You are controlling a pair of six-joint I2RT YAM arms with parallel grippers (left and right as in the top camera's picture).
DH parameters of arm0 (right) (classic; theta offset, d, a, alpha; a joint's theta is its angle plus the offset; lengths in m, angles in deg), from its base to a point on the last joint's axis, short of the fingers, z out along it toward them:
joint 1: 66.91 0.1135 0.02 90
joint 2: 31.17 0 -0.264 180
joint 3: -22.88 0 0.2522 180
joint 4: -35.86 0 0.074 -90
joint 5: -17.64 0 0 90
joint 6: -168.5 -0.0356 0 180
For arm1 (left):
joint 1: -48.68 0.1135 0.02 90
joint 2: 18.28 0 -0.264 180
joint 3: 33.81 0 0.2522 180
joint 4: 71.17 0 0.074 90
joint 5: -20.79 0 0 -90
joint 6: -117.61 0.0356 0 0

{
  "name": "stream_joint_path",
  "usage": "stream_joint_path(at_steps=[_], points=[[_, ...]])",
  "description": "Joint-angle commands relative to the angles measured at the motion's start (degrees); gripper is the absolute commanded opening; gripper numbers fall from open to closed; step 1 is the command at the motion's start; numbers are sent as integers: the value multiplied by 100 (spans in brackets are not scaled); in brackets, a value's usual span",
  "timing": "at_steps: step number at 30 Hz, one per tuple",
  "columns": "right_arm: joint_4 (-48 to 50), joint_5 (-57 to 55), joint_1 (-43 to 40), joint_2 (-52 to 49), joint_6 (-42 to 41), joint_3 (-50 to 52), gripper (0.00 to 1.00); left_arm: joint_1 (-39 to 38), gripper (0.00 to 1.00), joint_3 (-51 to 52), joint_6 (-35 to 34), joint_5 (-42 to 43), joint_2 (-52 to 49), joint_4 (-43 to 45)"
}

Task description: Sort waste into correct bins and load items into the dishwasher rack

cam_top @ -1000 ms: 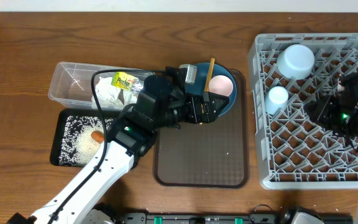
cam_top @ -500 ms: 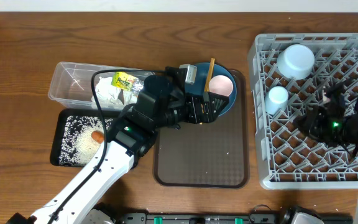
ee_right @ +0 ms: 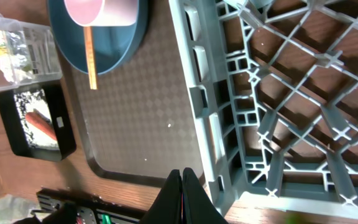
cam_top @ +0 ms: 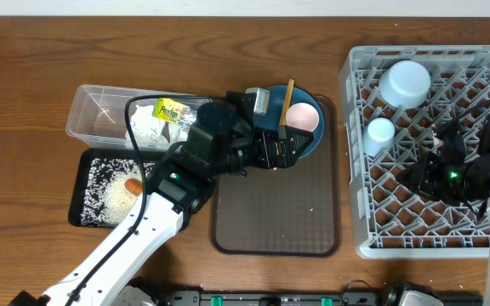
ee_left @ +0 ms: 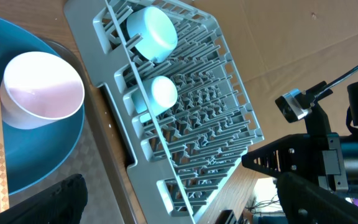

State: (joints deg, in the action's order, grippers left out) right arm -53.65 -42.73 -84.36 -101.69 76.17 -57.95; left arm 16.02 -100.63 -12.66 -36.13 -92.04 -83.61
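The dark-blue plate lies at the back of the brown tray, with the pale-pink cup and the wooden chopsticks on it. My left gripper hovers open over the plate's near-left rim, holding nothing. In the left wrist view the pink cup sits at the upper left and two fingers show low down. The grey dishwasher rack holds an upturned light-blue bowl and a light-blue cup. My right gripper is over the rack's middle. Its fingers are shut and empty.
The clear tub holds the white napkin and the yellow-green packet. In front of it, the black tray carries rice grains and the carrot. The brown tray has a few grains on it.
My right gripper has slid left and a little toward the front over the rack, still shut. The left arm and everything on the table have stayed put.
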Motion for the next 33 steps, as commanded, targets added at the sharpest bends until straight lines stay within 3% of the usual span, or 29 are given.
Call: stream_joint_path(at_steps=[1,33], points=[[-39,-92,142,68,92,13,3,20,100,-74,55,79,46,4],[-186,-118,142,68,116,13,4,20,100,-74,55,79,46,4]])
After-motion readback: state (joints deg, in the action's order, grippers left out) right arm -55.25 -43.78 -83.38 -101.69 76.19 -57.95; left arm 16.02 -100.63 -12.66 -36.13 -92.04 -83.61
